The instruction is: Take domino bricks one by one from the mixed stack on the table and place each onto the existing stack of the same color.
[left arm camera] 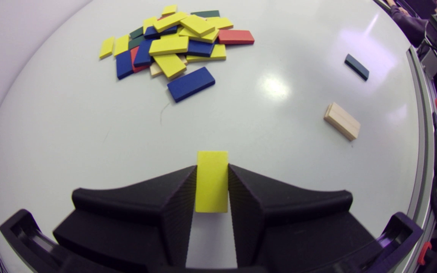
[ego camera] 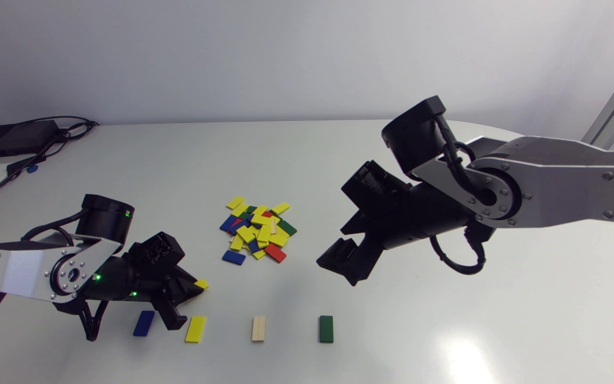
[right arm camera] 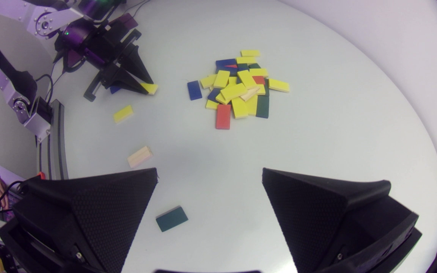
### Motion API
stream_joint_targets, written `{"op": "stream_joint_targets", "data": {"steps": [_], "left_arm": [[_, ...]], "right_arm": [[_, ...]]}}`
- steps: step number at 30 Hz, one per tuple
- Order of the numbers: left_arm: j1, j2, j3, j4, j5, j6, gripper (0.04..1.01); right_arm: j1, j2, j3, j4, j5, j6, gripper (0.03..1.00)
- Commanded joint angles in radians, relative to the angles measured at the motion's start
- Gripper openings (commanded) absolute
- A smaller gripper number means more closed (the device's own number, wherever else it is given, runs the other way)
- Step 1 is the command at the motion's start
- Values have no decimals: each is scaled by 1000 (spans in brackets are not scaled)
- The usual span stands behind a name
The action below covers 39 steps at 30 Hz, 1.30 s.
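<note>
A yellow domino brick [left arm camera: 212, 181] sits in the left claw [left arm camera: 212, 168], clenched between the two fingers by its long edges, with one end poking out past the fingertips. Brick and claw are to the left of the mixed pile [ego camera: 258, 232] and a little forward of it, well apart from it.

The pile itself lies near the middle of the desk [ego camera: 339, 160]. It is mostly yellow bricks, with blue, green, red and pale wood ones among them. A loose blue brick [ego camera: 234, 257] lies just beside the pile's front edge, and a red brick [ego camera: 275, 253] lies at that same edge.

Between the pile and the desk's front edge four sorted spots stand in a row: blue [ego camera: 144, 323], yellow [ego camera: 195, 329], pale wood [ego camera: 258, 328] and green [ego camera: 326, 329]. The pale wood one shows two layers in the left wrist view.

The right claw [right arm camera: 209, 172] is to the right of the pile, released, its fingers spread wide with nothing between them. It hangs over the bare desk beyond the green spot.

Far behind and left of the pile, a black box with cables [ego camera: 14, 137] lies at the desk's corner.
</note>
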Motion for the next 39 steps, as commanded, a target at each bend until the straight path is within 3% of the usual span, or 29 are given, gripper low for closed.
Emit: {"op": "stream_joint_targets", "data": {"steps": [1, 2, 6, 10, 11, 13, 16, 24, 27, 33, 39], "left_arm": [[27, 56, 53, -31, 40, 104, 38], [30, 73, 68, -60, 62, 134, 38], [33, 120, 97, -83, 94, 196, 38], [26, 148, 123, -109, 99, 217, 39], [24, 152, 125, -112, 99, 219, 67], [24, 154, 128, -124, 99, 226, 233], [24, 154, 143, -169, 93, 242, 385], [38, 122, 156, -235, 65, 271, 692], [43, 111, 169, -262, 56, 279, 757], [69, 116, 208, -310, 5, 321, 749], [72, 128, 229, -334, 4, 338, 662]], "right_arm": [[-1, 3, -20, 11, 4, -20, 969], [-1, 4, -20, 12, 2, -20, 970], [-6, 12, -12, 15, 4, -24, 969], [-10, 16, -11, 15, 4, -27, 970], [-10, 16, -11, 17, 4, -27, 969], [-12, 16, -12, 17, 4, -27, 969], [-13, 13, -14, 17, 4, -27, 969], [-15, 12, -25, 18, 2, -27, 969], [-15, 10, -28, 20, 2, -27, 969], [-13, 3, -34, 20, 2, -24, 969], [-15, 1, -34, 20, 2, -23, 969]]}}
